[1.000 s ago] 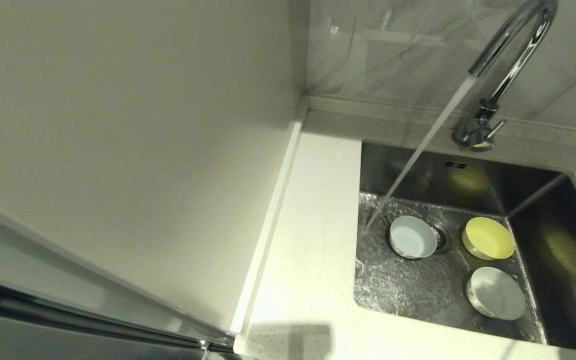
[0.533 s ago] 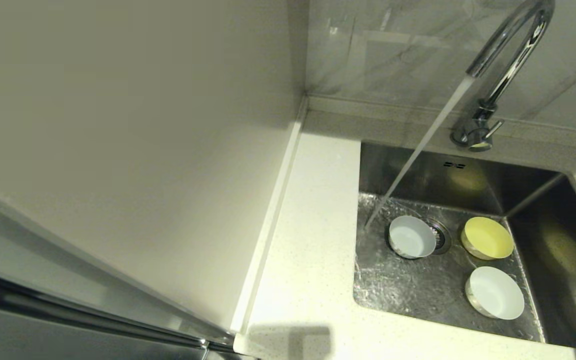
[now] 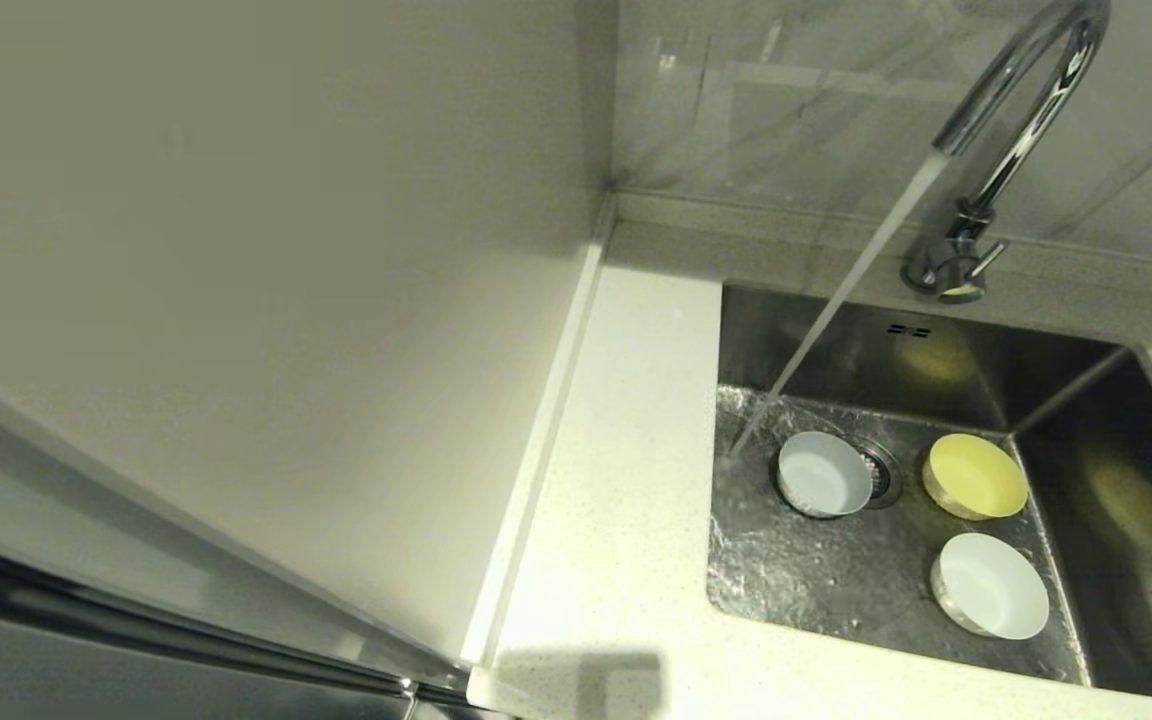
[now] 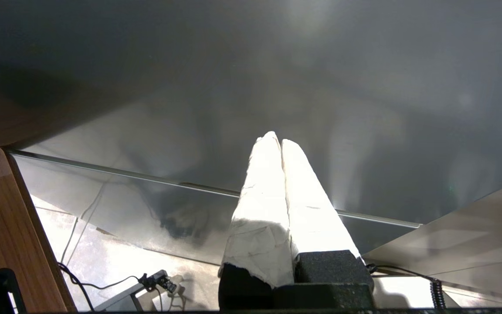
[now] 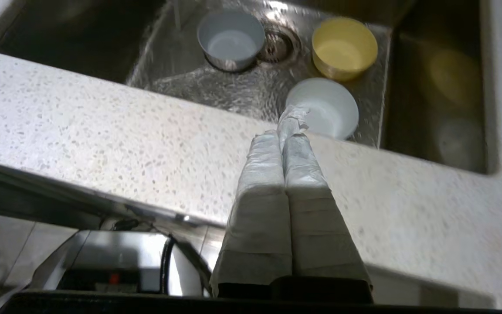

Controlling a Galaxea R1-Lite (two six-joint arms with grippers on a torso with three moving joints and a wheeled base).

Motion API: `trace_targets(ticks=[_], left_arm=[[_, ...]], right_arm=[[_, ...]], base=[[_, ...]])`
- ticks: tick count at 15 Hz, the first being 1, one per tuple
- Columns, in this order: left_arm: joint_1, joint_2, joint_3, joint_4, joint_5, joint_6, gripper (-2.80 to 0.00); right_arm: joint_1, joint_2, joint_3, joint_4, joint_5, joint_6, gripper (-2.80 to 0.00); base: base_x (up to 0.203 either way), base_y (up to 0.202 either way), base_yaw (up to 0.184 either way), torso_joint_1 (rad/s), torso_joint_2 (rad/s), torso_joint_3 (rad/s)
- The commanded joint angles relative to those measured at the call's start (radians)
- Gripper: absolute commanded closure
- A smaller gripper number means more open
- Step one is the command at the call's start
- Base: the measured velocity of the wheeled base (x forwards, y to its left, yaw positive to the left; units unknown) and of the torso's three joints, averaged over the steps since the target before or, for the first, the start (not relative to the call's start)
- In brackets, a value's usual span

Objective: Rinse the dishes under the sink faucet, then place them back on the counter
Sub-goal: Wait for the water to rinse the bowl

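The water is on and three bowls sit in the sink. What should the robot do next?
Probably reach the right gripper, fingers shut and over the speckled white counter, down toward the nearest white round bowl in the steel sink and open: no bowl is held.

dim overall, glare on the wet sink.

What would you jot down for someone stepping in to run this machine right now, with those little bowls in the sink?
Left tool: shut, empty, parked away from the sink.
Right tool: shut, empty, over the counter's front edge.
Faucet is running; its stream lands on the sink floor beside the bluish-white bowl, which sits by the drain. Yellow bowl and white bowl also lie in the sink.
Done: water on, bowls in the sink.
Left: return all three to the counter.
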Motion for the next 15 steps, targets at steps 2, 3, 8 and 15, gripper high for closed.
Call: trace_targets(ticks=[2,3,8,15], left_arm=[[0.0,0.0,0.003,0.0,0.0,0.0,0.0],[-0.001,0.0,0.003,0.0,0.0,0.0,0.0],[-0.001,0.0,0.003,0.0,0.0,0.0,0.0],[0.0,0.0,0.003,0.0,0.0,0.0,0.0]], right_arm=[[0.001,-0.016,0.11,-0.188,0.034,-0.055,0.0],[0.001,-0.016,0.11,-0.189,0.032,-0.049,0.0],[0.001,-0.016,0.11,-0.189,0.032,-0.031,0.0],[0.001,-0.016,0.11,-0.189,0.031,-0.031,0.0]], base=[[0.0,0.0,0.0,0.0,0.0,0.0],[0.0,0.0,0.0,0.0,0.0,0.0],[0.0,0.0,0.0,0.0,0.0,0.0],[0.0,0.0,0.0,0.0,0.0,0.0]])
